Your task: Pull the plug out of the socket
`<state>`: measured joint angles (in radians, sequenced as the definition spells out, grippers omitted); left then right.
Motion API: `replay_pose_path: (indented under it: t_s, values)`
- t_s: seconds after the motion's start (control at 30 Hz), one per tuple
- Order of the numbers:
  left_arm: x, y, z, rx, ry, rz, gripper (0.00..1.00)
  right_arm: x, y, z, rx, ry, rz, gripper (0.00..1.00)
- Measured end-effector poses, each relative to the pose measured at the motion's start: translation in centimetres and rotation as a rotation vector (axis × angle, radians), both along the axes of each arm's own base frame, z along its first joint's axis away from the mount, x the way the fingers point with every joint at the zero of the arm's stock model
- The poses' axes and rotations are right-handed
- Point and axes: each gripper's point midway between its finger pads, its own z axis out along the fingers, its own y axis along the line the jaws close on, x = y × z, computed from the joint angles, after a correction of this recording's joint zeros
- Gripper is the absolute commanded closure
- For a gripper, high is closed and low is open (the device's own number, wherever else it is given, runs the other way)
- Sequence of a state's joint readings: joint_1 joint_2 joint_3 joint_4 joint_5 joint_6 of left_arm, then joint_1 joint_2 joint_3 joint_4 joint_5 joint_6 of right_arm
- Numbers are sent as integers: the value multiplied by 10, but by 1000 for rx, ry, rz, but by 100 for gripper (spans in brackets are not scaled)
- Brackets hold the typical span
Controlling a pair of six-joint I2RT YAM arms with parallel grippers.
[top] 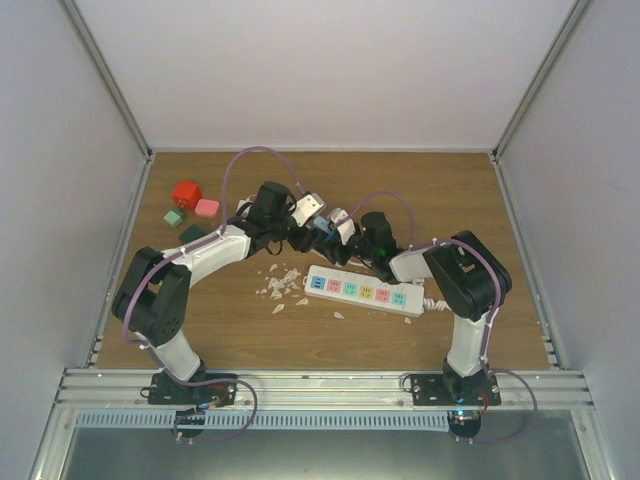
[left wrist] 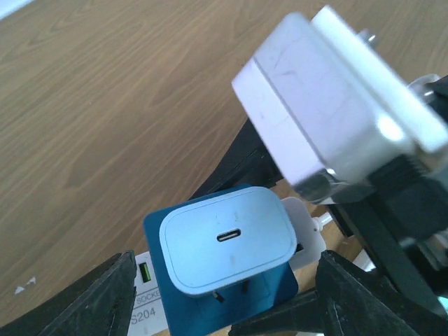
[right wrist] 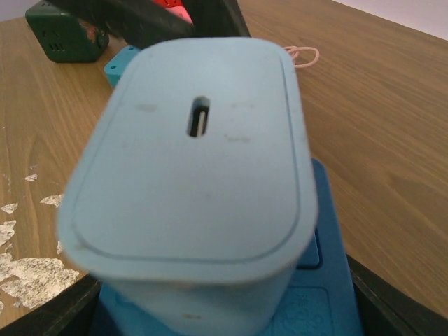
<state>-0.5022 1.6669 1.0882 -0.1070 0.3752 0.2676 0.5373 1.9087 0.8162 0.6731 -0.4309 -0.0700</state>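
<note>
Where the plug is: the pale blue plug (right wrist: pixel 189 182) is sitting on the darker blue socket block (right wrist: pixel 322 280), mid-table, just beyond the white power strip (top: pixel 365 290), and both my arms are meeting there.
Seating: metal prongs (left wrist: pixel 218 297) are showing between the plug body and the block, so I am judging it to be only partly home.
Pull axis: it is running along those prongs, straight out of the block's face and towards both my wrist cameras.
Right gripper (right wrist: pixel 231 304): its fingers are flanking the socket block. The plug is hiding the contact, so I cannot tell whether it is clamped.
Left gripper (left wrist: pixel 227 260): its fingers are standing wide on either side of the block, along the plug's long side. The contact is falling below the frame, so I cannot tell here either.
Nearer arm: the plug is filling my right wrist view, so I am taking the right as nearer.
Coming move: I am expecting the left to draw the plug out along the prongs while the right is steadying the block.
</note>
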Motion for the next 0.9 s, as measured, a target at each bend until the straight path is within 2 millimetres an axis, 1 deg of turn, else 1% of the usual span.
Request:
replay_pose_path:
  t_s: [0.13,0.23,0.3,0.43,0.53,0.73,0.87,0.9]
  values:
    - [4,-1,-14,9,28,20,33,0,1,0,4,-3,3,49]
    - [6,0,-23,14,50,34,40,0,1,0,4,-3,5,51]
    - [7,0,-26,15,56,38,48,0,1,0,5,-3,6,52]
    - [6,-2,-25,6,62,38,60,0,1,-1,14,-3,8,52]
    - [5,-2,-24,0,56,36,66,1,1,-1,23,5,4,54]
    - [1,1,-21,-19,44,41,71,1,0,-2,31,7,13,57]
    - [2,3,-7,-52,24,51,77,4,0,-2,34,9,13,58]
    - [4,4,-3,-59,12,52,76,5,0,-2,34,9,10,58]
